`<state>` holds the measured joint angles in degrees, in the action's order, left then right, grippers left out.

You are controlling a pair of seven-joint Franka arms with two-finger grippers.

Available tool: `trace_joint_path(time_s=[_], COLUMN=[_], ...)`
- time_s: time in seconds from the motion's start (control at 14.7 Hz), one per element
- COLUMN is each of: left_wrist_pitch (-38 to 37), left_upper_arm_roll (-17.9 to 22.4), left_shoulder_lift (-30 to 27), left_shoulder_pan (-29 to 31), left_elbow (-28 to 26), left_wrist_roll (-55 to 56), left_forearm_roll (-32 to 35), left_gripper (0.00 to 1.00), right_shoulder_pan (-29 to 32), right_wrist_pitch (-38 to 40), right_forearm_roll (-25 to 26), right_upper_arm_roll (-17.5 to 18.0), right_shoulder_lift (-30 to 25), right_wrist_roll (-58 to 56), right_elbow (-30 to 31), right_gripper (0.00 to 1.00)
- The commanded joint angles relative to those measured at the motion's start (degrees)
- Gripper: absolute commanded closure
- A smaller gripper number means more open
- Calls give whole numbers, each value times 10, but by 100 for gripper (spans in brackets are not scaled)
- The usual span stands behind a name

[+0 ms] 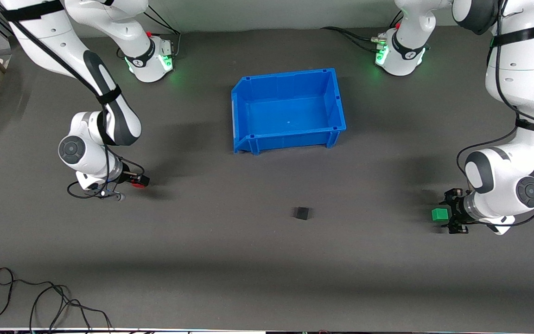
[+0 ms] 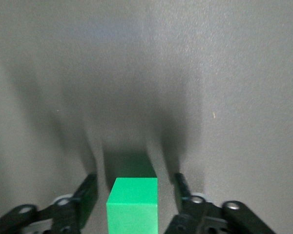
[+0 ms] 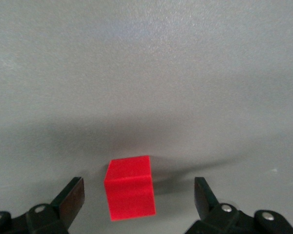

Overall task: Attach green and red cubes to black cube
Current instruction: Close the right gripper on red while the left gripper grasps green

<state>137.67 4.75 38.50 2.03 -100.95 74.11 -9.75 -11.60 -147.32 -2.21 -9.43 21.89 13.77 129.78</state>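
The step in hand looks like the pick-up of both coloured cubes: the left gripper (image 2: 136, 195) is low at the left arm's end of the table, its fingers apart with gaps on each side of the green cube (image 2: 132, 204), and the right gripper (image 3: 139, 195) stands wide open around the red cube (image 3: 129, 187) at the right arm's end. The black cube (image 1: 301, 213) lies free on the table (image 1: 267, 278) near its middle, nearer the front camera than the blue bin (image 1: 242, 111). Next, each gripper probably needs to close squarely on its cube, then lift and carry it to the black one.

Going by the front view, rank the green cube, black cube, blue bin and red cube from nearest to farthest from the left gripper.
1. Green cube: between the fingers of the left gripper, at the left arm's end of the table.
2. Black cube: mid-table.
3. Blue bin: farther from the front camera than the black cube.
4. Red cube: at the right gripper.
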Motion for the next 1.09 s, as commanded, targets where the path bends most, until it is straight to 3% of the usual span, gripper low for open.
trace_joint_path(time_s=[0.0, 0.14, 0.41, 0.75, 0.88, 1.02], left_wrist_pitch=[-19, -19, -67, -104, -105, -105], left_upper_arm_roll=[2, 2, 1, -49, -60, -59], left_shoulder_lift=[-11, -11, -21, 9, 22, 35], left_shoulder_pan=[1, -4, -6, -22, -51, -97], left_elbow=[8, 11, 43, 143, 154, 155], left_wrist_roll=[8, 9, 16, 144, 172, 183], left_forearm_roll=[-5, -5, -11, -35, -28, -30], left_gripper=[100, 100, 100, 100, 100, 100], right_shoulder_pan=[-4, -4, -4, -4, -4, -4], right_wrist_pitch=[-23, -27, -36, -40, -47, -48], right_forearm_roll=[-10, -17, -28, -37, -39, -39], right_upper_arm_roll=[-1, -1, -1, -1, -1, -1], right_shoulder_lift=[12, 20, 26, 31, 35, 38], right_wrist_roll=[8, 8, 7, 7, 7, 7], right_elbow=[1, 1, 1, 1, 1, 1], right_gripper=[1, 9, 11, 35, 47, 71])
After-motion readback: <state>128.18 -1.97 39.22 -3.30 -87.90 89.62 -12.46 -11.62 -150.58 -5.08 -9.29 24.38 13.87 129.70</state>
